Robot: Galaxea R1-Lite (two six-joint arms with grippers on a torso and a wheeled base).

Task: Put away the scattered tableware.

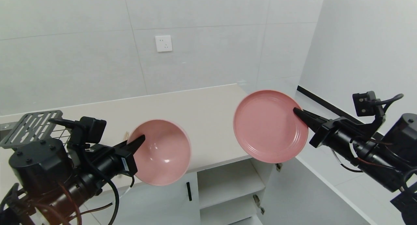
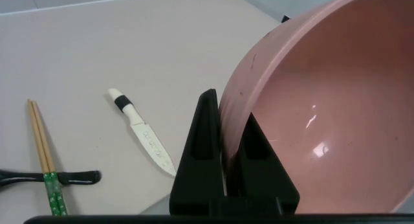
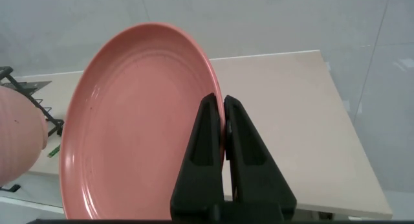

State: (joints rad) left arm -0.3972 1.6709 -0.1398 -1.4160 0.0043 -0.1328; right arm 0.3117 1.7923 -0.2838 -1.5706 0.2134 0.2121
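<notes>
From the robot's head, the camera looks forward and down over the desk (image 1: 202,114) toward a tiled wall (image 1: 208,55). The left wrist camera sits close behind its jaws, facing along them past a pink bowl (image 2: 323,120) to the desk top. The right wrist camera, equally close, looks past a pink plate (image 3: 129,120) at the same desk; the bowl's edge shows there too.

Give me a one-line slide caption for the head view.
Before the counter, left gripper holds the pink bowl and right gripper the pink plate, each by its rim.
</notes>
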